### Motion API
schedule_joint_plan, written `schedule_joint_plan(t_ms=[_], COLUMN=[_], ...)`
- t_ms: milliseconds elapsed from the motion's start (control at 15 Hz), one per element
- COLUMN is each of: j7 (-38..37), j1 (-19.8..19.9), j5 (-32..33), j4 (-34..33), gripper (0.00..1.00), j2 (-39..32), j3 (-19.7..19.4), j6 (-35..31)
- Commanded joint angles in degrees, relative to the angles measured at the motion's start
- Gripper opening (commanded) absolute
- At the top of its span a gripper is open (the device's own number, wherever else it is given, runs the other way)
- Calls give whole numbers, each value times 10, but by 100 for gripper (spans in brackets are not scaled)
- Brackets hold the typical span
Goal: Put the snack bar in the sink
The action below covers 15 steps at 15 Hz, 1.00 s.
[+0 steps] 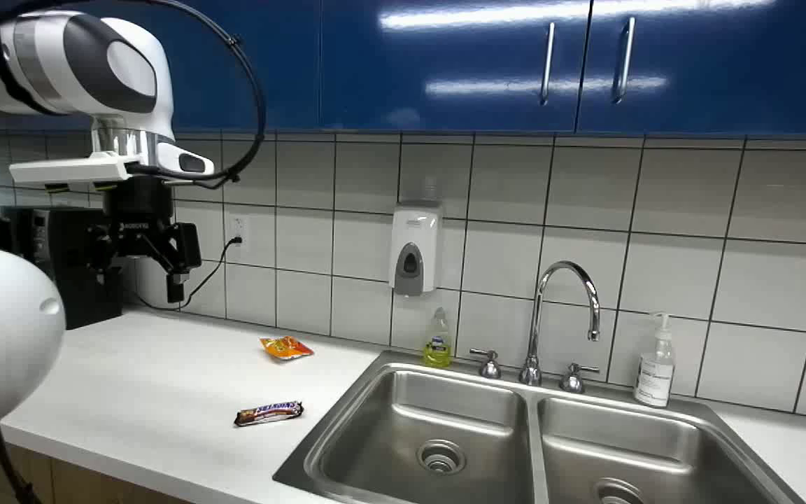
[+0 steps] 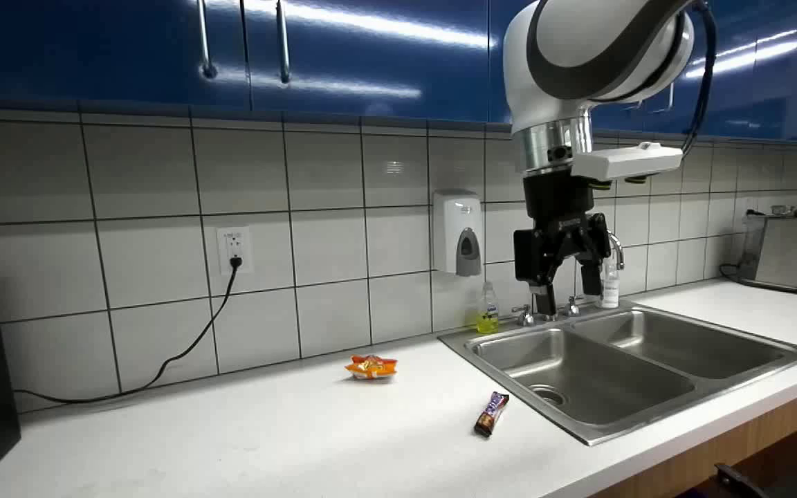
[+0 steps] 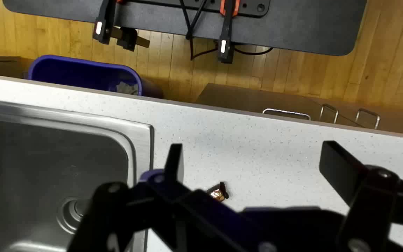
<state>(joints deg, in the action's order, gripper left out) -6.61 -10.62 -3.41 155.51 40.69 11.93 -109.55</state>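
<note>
So, I'm only at the reaching step here, I'd say; no pick yet. Going left to right in an exterior view: first a big stretch of smooth white countertop surface [image 2: 253,443], then a crinkly orange packet [image 2: 371,367] toward the back, which isn't my job. Next, closer to the front, is the slim brown-wrapped snack bar [image 2: 492,413] with blue-and-white lettering, lying flat on the surface at a slant. Then comes my black two-fingered claw [image 2: 569,292], hanging well above the surface, fingers spread wide and nothing between them. Last is the double-basin stainless steel sink [image 2: 609,387]; the bar lies just outside its edge, so the carry should be short.

Wrist view only gives me one end of the bar, the rest is hidden behind my own linkage. Next move, imo: line up over it and drop down, probably with a bit of wrist twist so I pinch the narrow sides, not the ends. After that: close, lift over the rim, let go.
</note>
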Motion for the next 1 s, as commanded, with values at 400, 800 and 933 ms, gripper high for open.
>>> schedule_joint_plan(t_ms=[400,800,933], j7=[4,8,8], j1=[6,22,31], j5=[4,31,50], j4=[3,19,15], gripper=[100,100,100], j2=[-49,-152,-197], j3=[-7,-15,-17], j6=[-76,-202,-241])
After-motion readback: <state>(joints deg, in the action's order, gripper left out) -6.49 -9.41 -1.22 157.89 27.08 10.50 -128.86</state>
